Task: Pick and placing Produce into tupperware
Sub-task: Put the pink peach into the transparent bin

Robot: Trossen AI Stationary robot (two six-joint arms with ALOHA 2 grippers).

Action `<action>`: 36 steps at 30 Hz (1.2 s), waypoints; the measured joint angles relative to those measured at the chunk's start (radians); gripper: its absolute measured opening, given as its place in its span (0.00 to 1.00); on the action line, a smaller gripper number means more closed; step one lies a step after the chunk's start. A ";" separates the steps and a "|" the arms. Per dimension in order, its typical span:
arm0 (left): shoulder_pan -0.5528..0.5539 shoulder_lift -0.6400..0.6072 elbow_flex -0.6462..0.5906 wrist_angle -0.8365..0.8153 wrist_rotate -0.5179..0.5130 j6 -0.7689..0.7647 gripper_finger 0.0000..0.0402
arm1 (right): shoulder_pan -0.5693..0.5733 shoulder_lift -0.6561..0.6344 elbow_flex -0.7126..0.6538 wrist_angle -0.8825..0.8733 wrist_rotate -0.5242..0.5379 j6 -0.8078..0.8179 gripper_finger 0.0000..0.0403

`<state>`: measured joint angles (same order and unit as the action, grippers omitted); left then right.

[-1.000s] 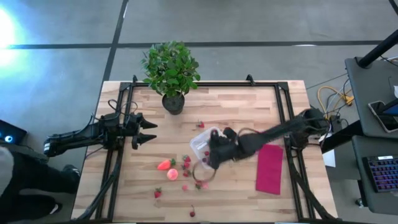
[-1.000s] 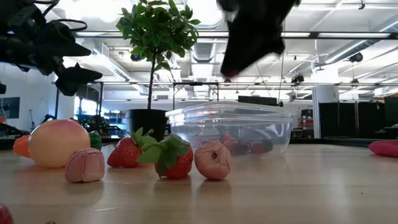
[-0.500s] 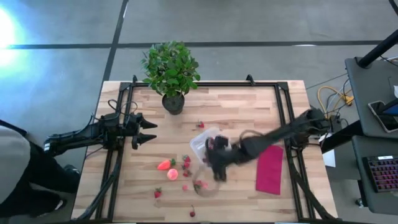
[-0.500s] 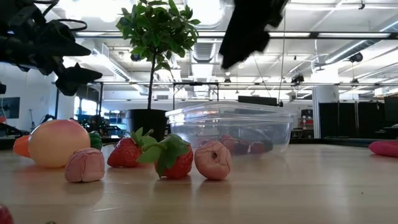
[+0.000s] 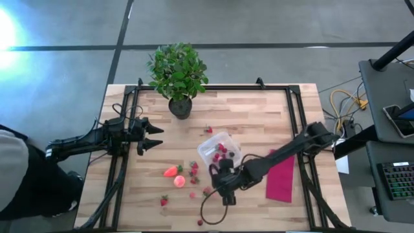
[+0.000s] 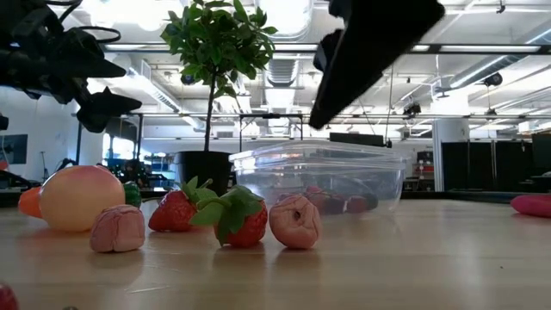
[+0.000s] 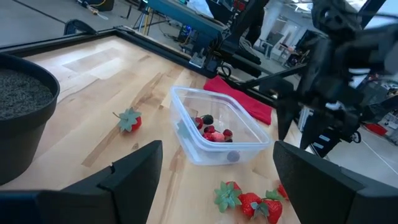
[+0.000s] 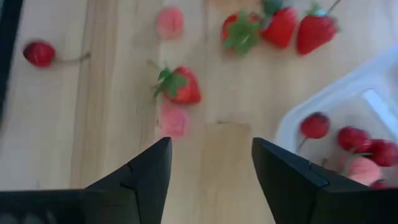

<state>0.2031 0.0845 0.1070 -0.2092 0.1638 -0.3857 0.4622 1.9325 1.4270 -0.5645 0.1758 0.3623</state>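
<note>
right gripper (image 5: 223, 188) now past the clear square tupperware (image 5: 218, 153) of red berries, fingers apart, empty

The table (image 5: 259, 110) is pale wood in glued strips, its grain plain to see, with a soft satin sheen and no gloss. A black metal frame (image 5: 213, 87) runs round its edge, matt. The tupperware (image 7: 214, 134) is clear plastic, smooth and shiny, catching light along its rim. The berries (image 7: 211, 130) inside look glossy; the strawberries (image 8: 180, 87) on the wood have a duller, dimpled skin, possibly plastic, though that is hard to judge from here. The cloth (image 5: 281, 175) is flat magenta fabric, matt. The plant pot (image 7: 22, 118) is dark and smooth, filled with rough gritty soil. Both grippers' fingers (image 8: 137, 174) are matt black plastic.
</note>
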 joint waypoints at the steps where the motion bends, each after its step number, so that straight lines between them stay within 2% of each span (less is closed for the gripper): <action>1: 0.000 0.000 0.000 0.000 0.000 0.000 0.73 | 0.005 0.014 0.006 0.001 0.001 -0.005 0.53; 13: 0.000 0.000 0.000 0.002 0.000 0.000 0.73 | 0.029 0.173 0.113 -0.009 -0.004 -0.050 0.53; 26: 0.000 0.002 0.000 0.013 0.000 0.000 0.73 | 0.047 0.234 0.156 0.000 -0.004 -0.030 0.53; 36: 0.000 0.000 0.000 0.015 0.000 0.000 0.73 | 0.047 0.236 0.158 0.008 0.026 -0.023 0.53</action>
<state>0.2031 0.0845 0.1070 -0.1945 0.1642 -0.3857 0.5089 2.1685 1.5848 -0.5566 0.2018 0.3397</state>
